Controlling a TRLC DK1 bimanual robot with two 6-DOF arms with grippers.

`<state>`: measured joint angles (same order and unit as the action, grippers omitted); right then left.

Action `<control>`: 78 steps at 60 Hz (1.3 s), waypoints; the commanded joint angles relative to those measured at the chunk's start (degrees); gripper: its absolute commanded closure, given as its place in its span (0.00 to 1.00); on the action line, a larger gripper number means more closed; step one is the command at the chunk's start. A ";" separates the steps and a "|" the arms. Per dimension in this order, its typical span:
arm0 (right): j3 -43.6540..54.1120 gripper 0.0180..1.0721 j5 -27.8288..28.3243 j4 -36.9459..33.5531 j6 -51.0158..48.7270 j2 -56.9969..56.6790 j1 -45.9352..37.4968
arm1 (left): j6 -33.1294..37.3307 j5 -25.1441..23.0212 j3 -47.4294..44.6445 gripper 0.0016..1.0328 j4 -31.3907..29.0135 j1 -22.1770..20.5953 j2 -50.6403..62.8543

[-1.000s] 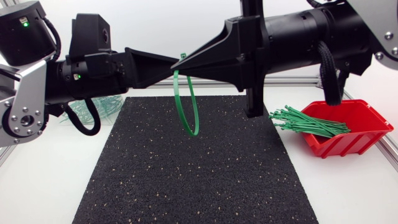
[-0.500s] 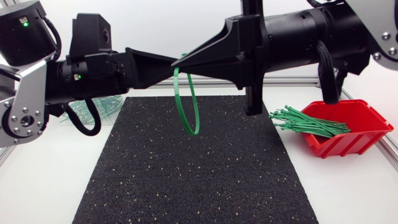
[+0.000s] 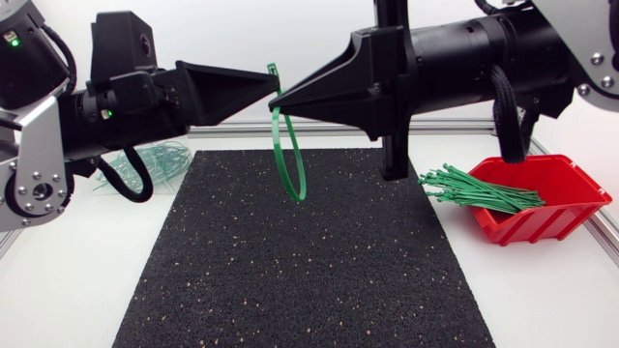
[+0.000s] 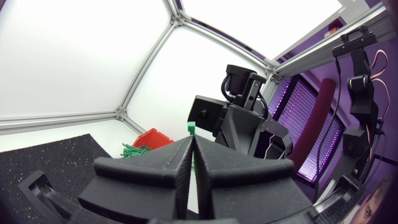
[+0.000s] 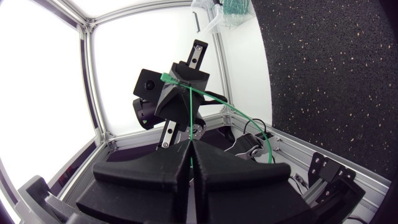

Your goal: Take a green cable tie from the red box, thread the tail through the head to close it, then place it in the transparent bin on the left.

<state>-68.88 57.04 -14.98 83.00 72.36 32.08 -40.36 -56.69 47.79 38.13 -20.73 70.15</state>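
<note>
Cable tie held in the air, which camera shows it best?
Head view: the whole cable tie loop hangs where the left gripper and right gripper meet. The left wrist view shows only its green tip; the right wrist view shows a thin strand.

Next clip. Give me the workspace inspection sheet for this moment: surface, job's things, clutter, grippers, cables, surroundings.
Surface: black speckled mat on white table.
Job's things: green cable tie looped, held above the mat; red box at right holds spare ties; transparent bin at left, partly behind left arm, green ties inside.
Clutter: nothing seen.
Grippers: left gripper and right gripper meet tip to tip, both shut on the green cable tie.
Cables: black sleeved cable on right arm; black cable loop under left arm.
Surroundings: aluminium frame rail along the table's far edge.
</note>
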 commanded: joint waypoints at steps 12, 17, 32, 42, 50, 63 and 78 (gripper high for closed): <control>1.03 0.95 0.27 0.22 1.99 0.06 -0.43 | -0.60 -0.18 -3.41 0.97 1.95 0.08 0.95; 1.12 0.95 0.27 0.04 1.99 0.06 -0.35 | 0.37 0.17 -3.76 0.97 2.48 -0.98 2.10; 1.29 0.95 0.36 0.31 2.34 0.59 0.44 | -0.07 0.88 -4.72 0.97 5.73 -1.86 4.29; 1.29 0.95 0.27 0.83 2.96 1.38 0.80 | -0.51 2.55 -5.78 0.97 6.78 -1.68 3.68; 1.12 0.95 0.18 1.01 3.22 1.82 1.15 | -3.85 2.98 -6.48 0.97 10.21 -0.71 4.03; 1.47 0.95 0.18 1.10 3.22 1.91 0.80 | -4.90 2.98 -6.48 0.97 11.79 -0.71 3.94; 0.94 0.95 0.18 1.01 3.31 2.53 0.97 | -4.90 2.98 -6.92 0.97 12.14 -0.98 3.85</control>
<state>-68.77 57.04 -14.72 84.44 73.76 32.91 -43.55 -53.82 41.93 48.95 -21.76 73.67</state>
